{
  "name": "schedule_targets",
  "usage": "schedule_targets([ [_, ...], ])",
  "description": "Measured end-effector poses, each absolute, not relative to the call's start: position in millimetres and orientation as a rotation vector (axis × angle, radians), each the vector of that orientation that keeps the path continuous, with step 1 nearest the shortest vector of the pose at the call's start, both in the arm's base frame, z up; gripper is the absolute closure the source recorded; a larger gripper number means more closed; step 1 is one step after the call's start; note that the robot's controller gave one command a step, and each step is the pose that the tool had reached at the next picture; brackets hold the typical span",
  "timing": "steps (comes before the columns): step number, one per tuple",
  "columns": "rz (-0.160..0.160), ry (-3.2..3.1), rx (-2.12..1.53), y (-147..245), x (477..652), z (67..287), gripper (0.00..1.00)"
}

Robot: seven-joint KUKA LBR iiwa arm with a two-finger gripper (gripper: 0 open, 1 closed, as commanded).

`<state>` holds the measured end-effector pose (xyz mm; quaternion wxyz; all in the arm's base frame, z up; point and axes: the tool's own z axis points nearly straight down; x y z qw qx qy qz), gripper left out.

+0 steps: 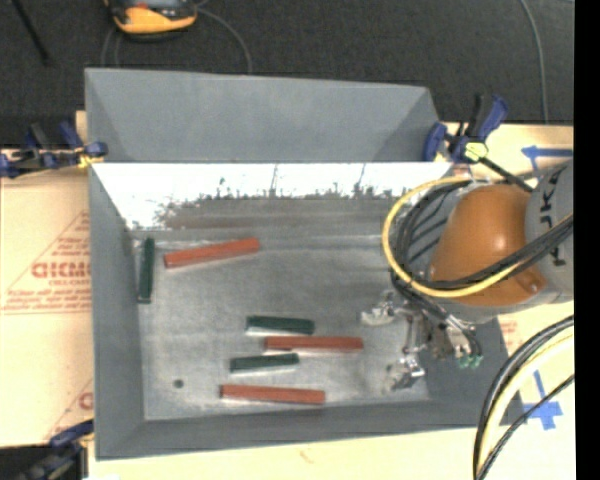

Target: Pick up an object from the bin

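My gripper [392,346] stands with its fingers apart, nothing between them. Just left of the gripper lies a red stick [313,344], its long axis pointing back at the gripper. Farther left sits a green stick [280,324], lying parallel.

1. Light comes from above, and the floor of the grey metal bin [115,368] is lit evenly and moderately.
2. A band along the bin's far wall [270,180] is washed out to plain white glare.
3. The arm's orange cover [480,238] carries a soft highlight on top.
4. The red stick [313,344] and green stick [280,324] mid-bin throw almost no shadow.
5. The carpeted floor [280,18] outside the bin is dim.
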<state>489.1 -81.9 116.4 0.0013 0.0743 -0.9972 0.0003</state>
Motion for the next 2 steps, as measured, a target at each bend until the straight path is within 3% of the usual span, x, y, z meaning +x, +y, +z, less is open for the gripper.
schedule_targets([
  [1,0.000,-3.149,0.060,-40,524.8,108,0.00],
  [2,0.001,-3.141,0.165,-28,535.6,77,0.00],
])
